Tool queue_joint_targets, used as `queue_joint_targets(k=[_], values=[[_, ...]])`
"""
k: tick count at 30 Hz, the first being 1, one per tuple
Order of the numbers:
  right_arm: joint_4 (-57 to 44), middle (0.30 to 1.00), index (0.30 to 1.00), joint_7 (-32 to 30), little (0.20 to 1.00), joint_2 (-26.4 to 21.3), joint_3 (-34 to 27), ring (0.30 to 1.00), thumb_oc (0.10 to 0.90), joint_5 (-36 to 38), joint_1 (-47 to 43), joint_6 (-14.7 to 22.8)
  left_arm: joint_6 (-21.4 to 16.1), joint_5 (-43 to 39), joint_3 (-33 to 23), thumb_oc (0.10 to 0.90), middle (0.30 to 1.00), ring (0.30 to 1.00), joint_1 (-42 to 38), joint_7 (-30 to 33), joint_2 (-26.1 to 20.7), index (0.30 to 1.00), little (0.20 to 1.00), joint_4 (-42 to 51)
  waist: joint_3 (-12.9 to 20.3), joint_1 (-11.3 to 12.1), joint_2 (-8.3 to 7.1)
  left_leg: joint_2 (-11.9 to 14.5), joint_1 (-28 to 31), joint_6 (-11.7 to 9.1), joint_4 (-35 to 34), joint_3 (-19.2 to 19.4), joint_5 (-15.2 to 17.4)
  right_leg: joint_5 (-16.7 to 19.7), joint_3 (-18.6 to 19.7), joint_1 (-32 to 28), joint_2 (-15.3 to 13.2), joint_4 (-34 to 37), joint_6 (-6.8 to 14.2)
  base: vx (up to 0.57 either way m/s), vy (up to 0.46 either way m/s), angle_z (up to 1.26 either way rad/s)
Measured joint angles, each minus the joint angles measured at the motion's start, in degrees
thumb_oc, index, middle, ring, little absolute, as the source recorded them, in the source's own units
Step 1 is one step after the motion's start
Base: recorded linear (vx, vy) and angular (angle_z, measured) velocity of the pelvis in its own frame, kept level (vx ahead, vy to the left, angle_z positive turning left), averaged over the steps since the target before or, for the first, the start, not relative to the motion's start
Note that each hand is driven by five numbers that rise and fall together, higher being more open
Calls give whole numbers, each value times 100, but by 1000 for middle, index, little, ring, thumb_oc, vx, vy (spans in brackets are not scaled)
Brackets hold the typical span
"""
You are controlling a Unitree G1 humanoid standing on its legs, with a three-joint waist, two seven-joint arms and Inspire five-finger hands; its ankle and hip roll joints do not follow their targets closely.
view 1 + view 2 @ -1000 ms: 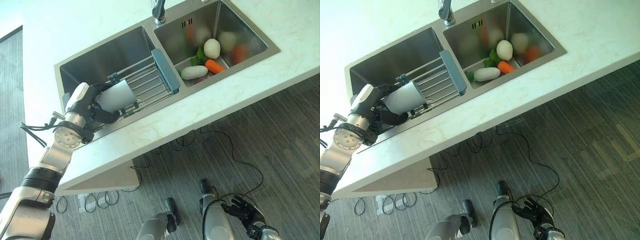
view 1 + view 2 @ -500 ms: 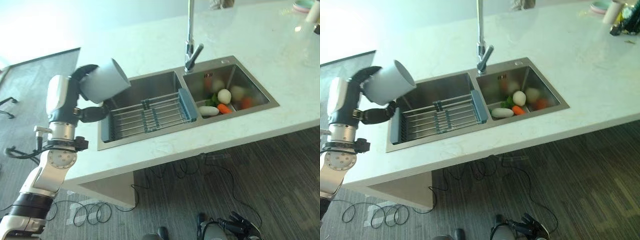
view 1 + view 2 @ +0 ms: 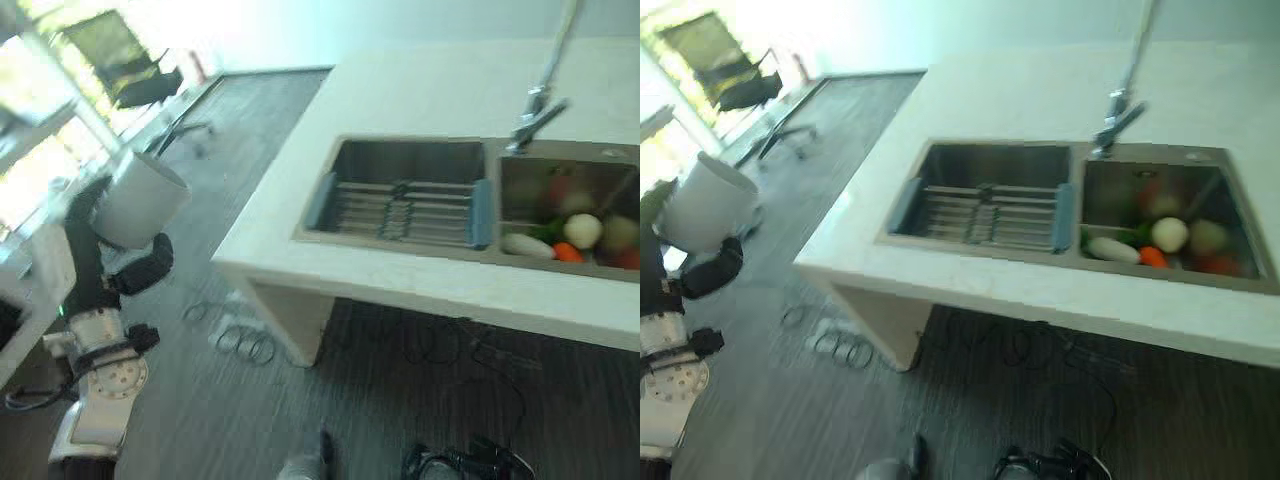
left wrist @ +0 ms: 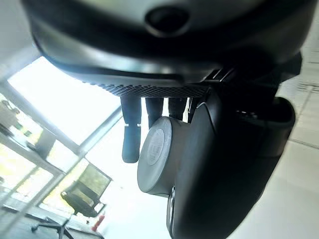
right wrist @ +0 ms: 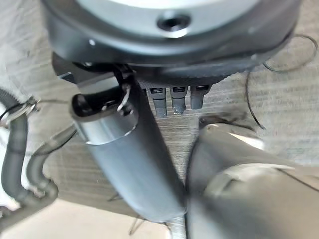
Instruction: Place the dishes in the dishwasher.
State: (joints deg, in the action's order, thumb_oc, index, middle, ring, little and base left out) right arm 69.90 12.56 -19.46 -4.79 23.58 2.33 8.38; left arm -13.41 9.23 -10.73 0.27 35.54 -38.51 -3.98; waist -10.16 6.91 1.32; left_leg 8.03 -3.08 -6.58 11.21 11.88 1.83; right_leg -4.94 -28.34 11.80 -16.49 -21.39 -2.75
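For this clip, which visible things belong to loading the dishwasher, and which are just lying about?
Part of the job:
- white cup, held off to the robot's left of the counter
- left hand, curled round the cup

Lying about:
- drying rack across the left sink basin
- vegetables in the right basin
- faucet
- office chair on the floor

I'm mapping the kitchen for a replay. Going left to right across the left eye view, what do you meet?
Left hand holding the white cup → drying rack in the left sink basin → faucet → vegetables in the right basin.
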Motion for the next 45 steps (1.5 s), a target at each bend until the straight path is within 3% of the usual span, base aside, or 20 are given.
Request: queue_joint_targets(k=[3,5,8,10,11,15,18,19,20,21,22,24,27,30,31,34,36,40,43,45], values=[[73,900,900,-176,900,-169,-404,900,800,257,202,122,-310,-3,7,400,300,300,-63,31,36,300,300,155,33,-214,137,307,401,-180,568,298,556,149,-742,-254,-320,93,275,-312,380,153],[96,900,900,-294,900,-322,-625,900,800,485,257,129,-405,-3,15,400,300,300,-134,10,49,300,300,275,72,-339,276,374,452,46,579,703,823,334,-1065,-209,-653,10,467,-321,536,172],[-241,900,900,-747,900,119,-757,900,800,590,400,-7,-367,-127,151,400,300,300,-67,-14,90,300,300,374,17,-119,28,-592,-222,773,1251,212,1264,803,106,-187,-1061,443,943,-288,491,151],[-556,900,900,-832,900,499,-655,900,800,598,414,-115,-252,-211,143,400,300,300,-44,-190,90,300,300,427,19,-18,46,-879,-635,1158,1665,-114,1347,914,169,-406,-1104,702,746,-216,382,121],[-655,900,900,-823,900,656,-647,900,800,605,409,-167,-248,-218,147,400,300,300,-53,-259,66,300,300,415,14,-48,23,-1024,-681,1259,1698,-359,1309,1160,331,-518,-995,536,624,-128,298,149],[-901,900,900,-656,900,1015,-264,900,800,839,216,-252,-255,-337,158,400,300,300,-44,-286,90,300,300,177,-46,-40,114,-1263,-436,1513,1072,-1011,877,-323,1469,-574,217,-305,1076,30,191,94],[-1207,900,900,-617,900,990,-43,900,800,1040,169,-266,-270,-394,282,400,300,300,-73,-299,108,300,300,151,-28,-73,26,-1584,-145,1418,275,-1235,498,-756,1515,-382,775,-466,832,127,113,54],[-1217,900,900,-615,900,899,-35,900,800,1040,99,-282,-269,-398,309,400,300,300,-72,-322,117,300,300,138,-42,-36,74,-1646,-57,1299,97,-1237,451,-777,1510,-300,950,-429,691,175,65,12],[-1190,900,900,-610,900,799,47,900,800,1041,52,-328,-273,-397,343,400,300,300,-73,-334,143,300,300,90,-64,-93,57,-1610,-33,753,156,-1061,726,-684,1593,-277,1069,-220,511,310,98,42],[-1153,900,900,-538,900,706,171,900,800,1052,39,-385,-304,-390,367,400,300,300,-238,-373,-112,300,300,131,-68,-346,-260,-1272,-403,1397,1133,-637,1266,-695,2006,-117,684,-405,882,484,79,61],[-1035,900,900,-633,900,530,128,900,800,1139,26,-569,-326,-384,426,400,300,300,-359,-384,139,300,300,133,-159,-341,-315,-1549,-375,1495,1251,-755,1376,-925,2190,401,623,-1105,1088,716,5,73],[-1021,900,900,-632,900,514,-57,900,800,1141,61,-624,-325,-405,455,400,300,300,-375,-684,103,300,300,56,-201,-393,-245,-1681,-203,1430,695,-979,1181,-771,1855,1175,1052,-955,812,634,-87,54],[-649,900,900,-593,900,503,-38,900,800,1138,158,-696,-324,-444,665,400,300,300,-375,-869,127,300,300,-26,-297,-525,42,-1738,778,1374,-16,-1449,1087,-539,1710,807,1722,-618,112,425,-25,80],[-576,900,900,-550,900,399,10,900,800,1076,131,-738,-390,-462,681,400,300,300,-412,-895,308,300,300,26,-286,-522,31,-2179,787,1039,858,-1225,1048,-321,1713,334,1730,-268,-738,340,-50,59],[-434,900,900,-526,900,346,30,900,800,1062,23,-738,-426,-467,733,400,300,300,-395,-901,415,300,300,107,-299,-456,20,-2169,140,738,2122,-877,859,-443,1840,256,1607,-300,-747,265,-46,34],[-219,900,900,-272,900,327,116,900,800,793,-178,-648,-471,-726,830,400,300,300,-364,-1033,330,300,300,422,-336,-37,-67,-1548,-1255,564,4544,-537,735,-678,1976,-245,1552,-278,-636,237,-3,-22],[-230,900,900,-189,900,333,230,900,800,683,-309,-478,-506,-953,810,400,300,300,-616,-1126,294,300,300,430,-393,-19,-291,-1233,-1797,565,3816,-601,722,-852,1968,-484,1357,-240,-509,350,134,12],[-326,900,900,-179,900,249,671,900,800,566,-749,-430,-541,-1120,808,400,300,300,-678,-1249,176,300,300,422,-423,-34,-267,-1064,-1320,515,-809,-685,149,-1096,2197,-1285,1300,193,4,402,277,-19],[-211,900,900,-187,900,135,728,900,800,573,-825,-442,-545,-1118,819,400,300,300,-628,-1355,491,300,300,391,-427,89,161,-701,-2124,267,-102,-891,-26,-1309,2379,-1852,1405,497,146,381,267,-46],[-144,900,900,-180,900,114,729,900,800,572,-561,-449,-531,-1118,814,400,300,300,-408,-1394,503,300,300,390,-386,184,228,-456,-2153,338,419,-746,103,-1476,2193,-2285,1153,514,353,405,283,-68]])
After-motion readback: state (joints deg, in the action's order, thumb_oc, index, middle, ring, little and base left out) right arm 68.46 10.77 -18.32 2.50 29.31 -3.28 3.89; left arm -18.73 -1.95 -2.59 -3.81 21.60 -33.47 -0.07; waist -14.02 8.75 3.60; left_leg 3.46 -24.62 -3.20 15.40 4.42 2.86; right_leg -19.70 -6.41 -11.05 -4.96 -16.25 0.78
